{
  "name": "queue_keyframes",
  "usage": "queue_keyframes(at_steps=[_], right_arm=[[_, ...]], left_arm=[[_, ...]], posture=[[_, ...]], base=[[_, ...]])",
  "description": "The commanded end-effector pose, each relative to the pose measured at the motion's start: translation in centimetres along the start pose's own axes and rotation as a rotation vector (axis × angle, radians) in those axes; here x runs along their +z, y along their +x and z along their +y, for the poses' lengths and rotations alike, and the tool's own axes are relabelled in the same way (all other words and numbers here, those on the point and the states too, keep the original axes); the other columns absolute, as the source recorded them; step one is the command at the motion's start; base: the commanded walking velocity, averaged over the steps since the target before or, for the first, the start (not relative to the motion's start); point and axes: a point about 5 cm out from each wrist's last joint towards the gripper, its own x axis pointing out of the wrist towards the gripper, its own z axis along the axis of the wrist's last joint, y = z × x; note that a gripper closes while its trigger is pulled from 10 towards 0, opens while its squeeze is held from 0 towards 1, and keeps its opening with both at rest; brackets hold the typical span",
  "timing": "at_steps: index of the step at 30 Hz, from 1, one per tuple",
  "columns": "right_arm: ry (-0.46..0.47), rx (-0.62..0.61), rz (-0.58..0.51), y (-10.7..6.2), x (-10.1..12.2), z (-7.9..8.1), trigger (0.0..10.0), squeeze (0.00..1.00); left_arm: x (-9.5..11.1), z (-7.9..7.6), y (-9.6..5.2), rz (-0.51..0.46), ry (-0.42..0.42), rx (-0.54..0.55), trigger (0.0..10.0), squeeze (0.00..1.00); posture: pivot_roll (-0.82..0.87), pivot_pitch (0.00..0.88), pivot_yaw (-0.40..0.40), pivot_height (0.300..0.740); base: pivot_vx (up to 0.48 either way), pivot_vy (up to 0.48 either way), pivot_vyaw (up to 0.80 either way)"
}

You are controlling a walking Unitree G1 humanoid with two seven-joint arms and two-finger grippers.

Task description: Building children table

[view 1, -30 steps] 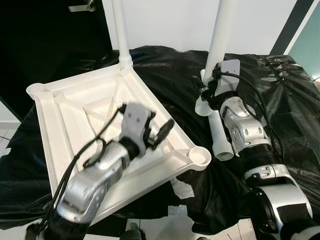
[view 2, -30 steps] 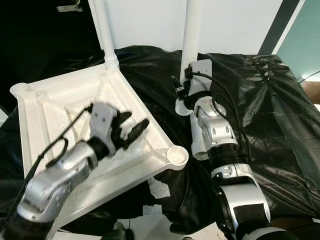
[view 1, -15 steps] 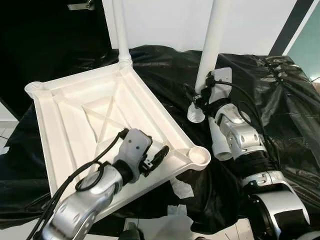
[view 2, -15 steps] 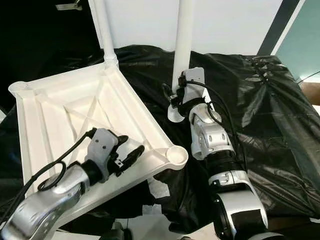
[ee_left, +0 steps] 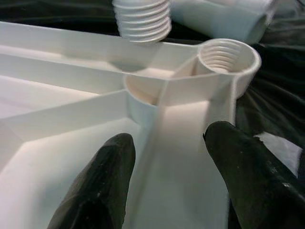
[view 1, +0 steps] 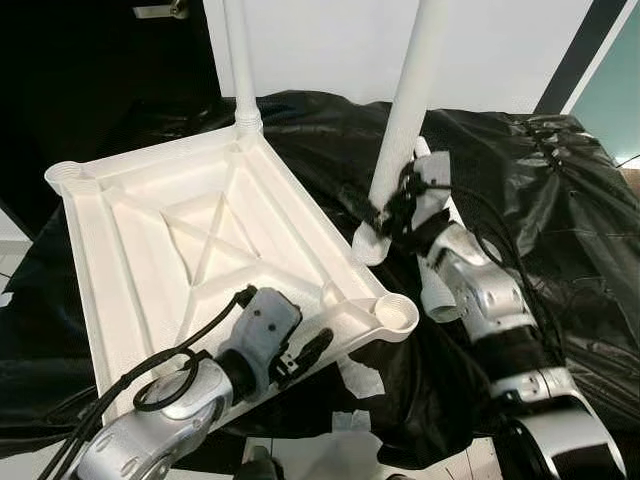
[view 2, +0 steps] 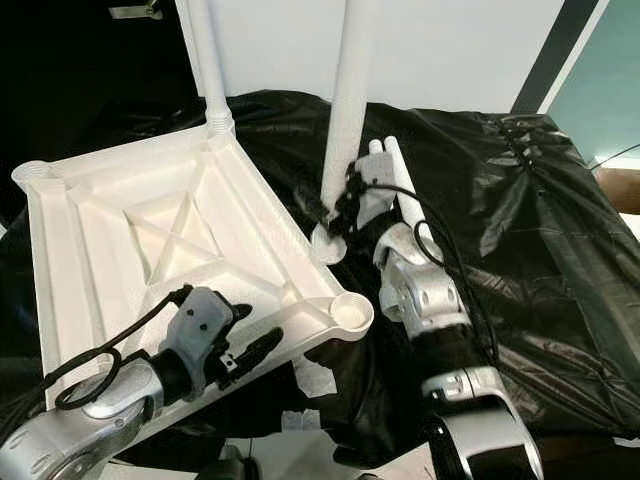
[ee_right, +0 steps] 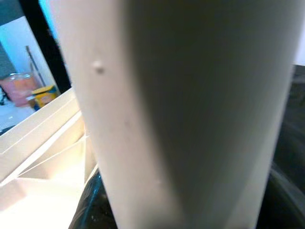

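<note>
The white table top (view 1: 150, 250) lies upside down, ribs up, on a black sheet. One white leg (view 1: 240, 60) stands screwed into its far corner. My right gripper (view 1: 388, 212) is shut on a second leg (view 1: 405, 110), held slightly tilted. That leg's threaded end (view 1: 368, 245) hangs just beside the table's right rim, a little short of the near-right corner socket (view 1: 397, 312). My left gripper (view 1: 312, 350) is open at the near edge. Its fingers (ee_left: 102, 181) stand either side of a rib running to that socket (ee_left: 228, 55). A third leg (view 1: 440, 290) lies on the sheet behind my right arm.
The black plastic sheet (view 1: 560, 200) covers the whole work surface, crumpled at the right. An open socket (view 1: 62, 178) sits at the table top's far-left corner. White scraps (view 1: 360, 380) lie by the near-right corner. A white wall (view 1: 320, 50) stands behind.
My right gripper has carried the leg leftward and lower, toward the near-right corner socket. My left gripper has drawn back from the table's middle to its near edge.
</note>
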Motion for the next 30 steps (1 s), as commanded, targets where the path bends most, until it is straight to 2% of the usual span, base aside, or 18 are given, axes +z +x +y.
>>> queue_keyframes(at_steps=[1,4,6,14,17,22,23,30], right_arm=[[0.006,0.030,-0.012,-0.4,0.3,0.1,10.0,0.00],[0.012,0.044,-0.011,-0.6,0.3,0.2,10.0,0.00],[0.017,0.076,-0.001,-1.2,0.2,0.2,10.0,0.00],[0.017,0.093,0.009,-1.6,0.1,0.2,10.0,0.00],[0.017,0.090,0.004,-1.7,0.2,0.1,10.0,0.00],[0.028,0.099,-0.014,-2.0,0.6,0.2,10.0,0.00],[0.028,0.099,-0.014,-2.0,0.6,0.2,10.0,0.00],[0.049,0.121,-0.044,-2.2,1.0,0.5,10.0,0.00]], left_arm=[[-0.3,-1.4,-0.3,0.033,0.012,-0.199,10.0,0.00],[-0.5,-1.4,-0.4,0.050,0.023,-0.202,10.0,0.00],[-1.3,-1.3,-0.3,0.114,0.046,-0.176,10.0,0.00],[-1.3,-1.6,-0.2,0.117,0.036,-0.184,10.0,0.00],[-2.1,-1.4,0.3,0.178,0.068,-0.152,10.0,0.00],[-2.8,0.3,1.6,0.232,0.110,-0.007,10.0,0.00],[-2.8,0.3,1.6,0.232,0.110,-0.007,10.0,0.00],[-2.2,4.0,2.5,0.236,0.150,0.227,10.0,0.00]], posture=[[0.19,0.084,-0.074,0.740],[0.19,0.084,-0.074,0.740],[0.19,0.092,-0.069,0.740],[0.18,0.098,-0.067,0.740],[0.17,0.107,-0.058,0.740],[0.17,0.110,-0.053,0.740],[0.17,0.110,-0.053,0.740],[0.15,0.111,-0.046,0.740]], base=[[0.000,0.000,0.00],[0.000,0.000,0.00],[0.000,0.000,0.00],[0.000,0.000,0.00],[0.000,0.000,0.00],[0.000,0.000,0.00],[0.000,0.000,0.00],[0.000,0.000,0.00]])
